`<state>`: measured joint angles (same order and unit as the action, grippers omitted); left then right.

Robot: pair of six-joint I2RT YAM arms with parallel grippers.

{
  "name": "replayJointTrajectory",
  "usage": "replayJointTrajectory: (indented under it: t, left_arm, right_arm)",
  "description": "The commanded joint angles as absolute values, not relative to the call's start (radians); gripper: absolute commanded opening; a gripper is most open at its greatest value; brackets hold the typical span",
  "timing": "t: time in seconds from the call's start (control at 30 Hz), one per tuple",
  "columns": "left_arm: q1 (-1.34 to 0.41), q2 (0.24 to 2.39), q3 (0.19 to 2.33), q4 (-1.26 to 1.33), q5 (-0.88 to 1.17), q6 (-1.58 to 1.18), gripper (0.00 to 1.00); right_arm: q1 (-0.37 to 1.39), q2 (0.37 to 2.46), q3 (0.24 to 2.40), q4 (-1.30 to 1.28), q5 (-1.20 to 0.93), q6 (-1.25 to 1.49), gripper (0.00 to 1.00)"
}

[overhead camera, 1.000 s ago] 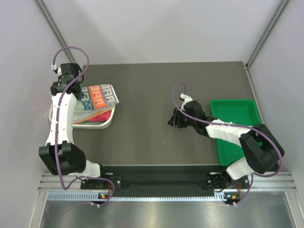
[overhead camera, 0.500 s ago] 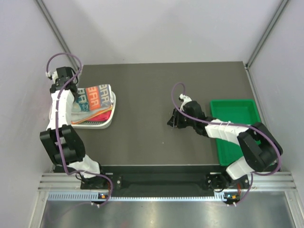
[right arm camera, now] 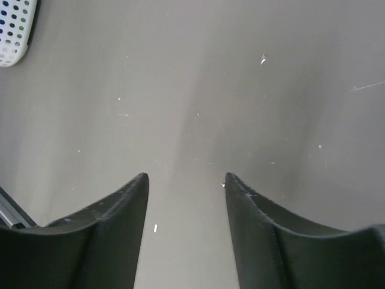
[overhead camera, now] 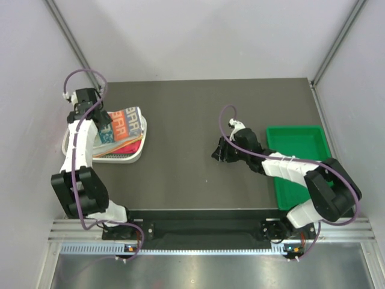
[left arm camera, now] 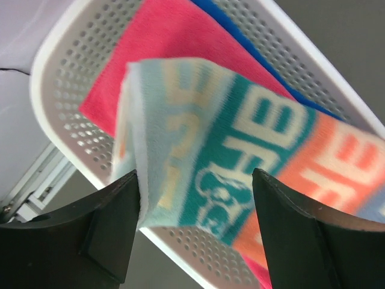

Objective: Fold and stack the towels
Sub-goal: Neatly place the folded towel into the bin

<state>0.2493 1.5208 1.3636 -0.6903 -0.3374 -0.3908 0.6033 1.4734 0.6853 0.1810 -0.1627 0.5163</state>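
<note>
Left wrist view: the soft, light letter-print towel [left arm camera: 252, 120], draped over the mesh basket [left arm camera: 60, 78], is framed by the left gripper's [left arm camera: 195, 174] parted jaws; the right gripper [right arm camera: 185, 177] is likewise spread.

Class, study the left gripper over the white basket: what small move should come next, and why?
Probably finish opening the left gripper, leave the letter-print towel in the basket and move away. The towel's raised fold sits between the fingers, which stand wide apart, above the pink-red towel. The right gripper hangs open over the table.
</note>
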Motion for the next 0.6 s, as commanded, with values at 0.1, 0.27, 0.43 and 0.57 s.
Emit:
replayJointTrajectory:
  t: [0.1,0.27,0.43,0.57]
  left_arm:
    - [0.086,1.353,1.264,-0.623,-0.348,-0.422,0.81]
    - [-0.124,1.278,1.198,-0.609,-0.422,-0.436,0.81]
    - [-0.196,1.214,1.128,-0.558,-0.359,-0.451,0.8]
    - [-0.27,1.169,1.069,-0.494,-0.256,-0.462,0.78]
  right_arm:
    - [0.589,1.342,0.692,0.193,-0.091,0.472,0.63]
    - [0.589,1.256,0.698,0.17,-0.041,0.465,0.73]
    - [0.588,1.177,0.724,0.132,-0.008,0.459,0.77]
    - [0.586,1.128,0.739,0.094,0.029,0.457,0.79]
